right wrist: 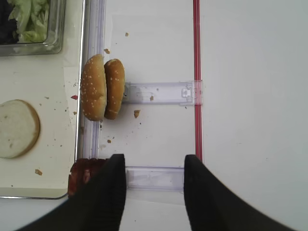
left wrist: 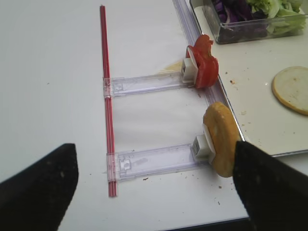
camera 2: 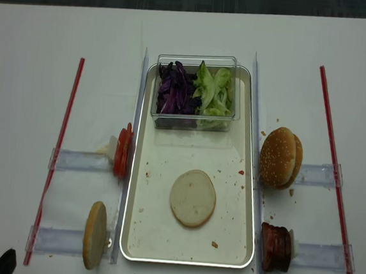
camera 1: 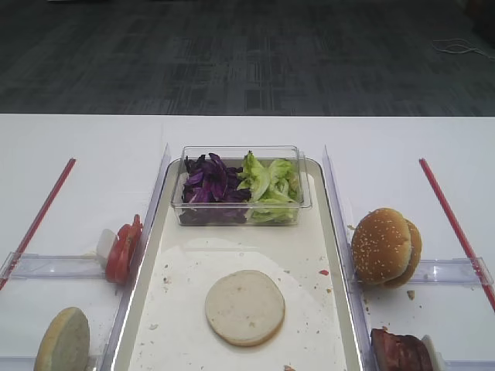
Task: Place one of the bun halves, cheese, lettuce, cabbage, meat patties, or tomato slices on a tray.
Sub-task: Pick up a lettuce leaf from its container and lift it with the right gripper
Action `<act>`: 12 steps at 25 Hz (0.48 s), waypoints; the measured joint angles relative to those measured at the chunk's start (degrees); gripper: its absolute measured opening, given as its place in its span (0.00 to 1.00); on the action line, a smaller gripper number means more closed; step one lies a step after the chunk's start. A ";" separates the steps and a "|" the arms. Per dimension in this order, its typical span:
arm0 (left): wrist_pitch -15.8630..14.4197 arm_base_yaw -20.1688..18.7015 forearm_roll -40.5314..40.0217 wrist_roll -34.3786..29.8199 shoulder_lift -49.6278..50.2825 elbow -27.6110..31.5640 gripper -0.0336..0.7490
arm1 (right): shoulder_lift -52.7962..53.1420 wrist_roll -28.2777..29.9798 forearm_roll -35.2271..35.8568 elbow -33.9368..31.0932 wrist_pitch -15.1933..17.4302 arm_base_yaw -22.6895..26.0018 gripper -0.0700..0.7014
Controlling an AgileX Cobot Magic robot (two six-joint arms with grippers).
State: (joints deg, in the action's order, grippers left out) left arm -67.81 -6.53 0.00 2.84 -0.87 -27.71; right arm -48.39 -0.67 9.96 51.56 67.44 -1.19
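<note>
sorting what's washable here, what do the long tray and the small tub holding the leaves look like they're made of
The long rectangular cream-white tray looks like enamelled or coated metal: matt pale floor, thin shiny silvery rim. The small see-through rectangular tub looks like clear rigid plastic, glossy, since the purple and green leaves show through its walls; glass cannot be ruled out.

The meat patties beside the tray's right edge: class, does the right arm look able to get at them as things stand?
Probably yes. In the right wrist view the right end effector hangs part open, high up and to one side of the meat patties, which stand on edge against a clear holder outside the tray. Nothing lies between; the seeded bun halves sit farther off.
</note>
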 joint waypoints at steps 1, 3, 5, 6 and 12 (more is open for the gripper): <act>0.00 0.00 0.00 0.00 0.00 0.00 0.83 | -2.21 0.00 0.06 1.99 0.42 0.00 0.50; 0.00 0.00 0.00 0.00 0.00 0.00 0.83 | -7.46 0.13 0.13 5.69 0.83 0.00 0.50; 0.00 0.00 0.00 0.00 0.00 0.00 0.83 | -11.99 0.13 0.13 9.69 1.06 0.00 0.50; 0.00 0.00 0.00 0.00 0.00 0.00 0.83 | -14.31 0.03 0.13 11.69 1.16 0.00 0.50; 0.00 0.00 0.00 0.00 0.00 0.00 0.83 | -25.78 0.03 0.27 22.45 1.16 0.00 0.50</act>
State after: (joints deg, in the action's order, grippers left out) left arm -67.81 -6.53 0.00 2.84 -0.87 -27.71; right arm -74.17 -0.64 10.23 74.01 68.60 -1.19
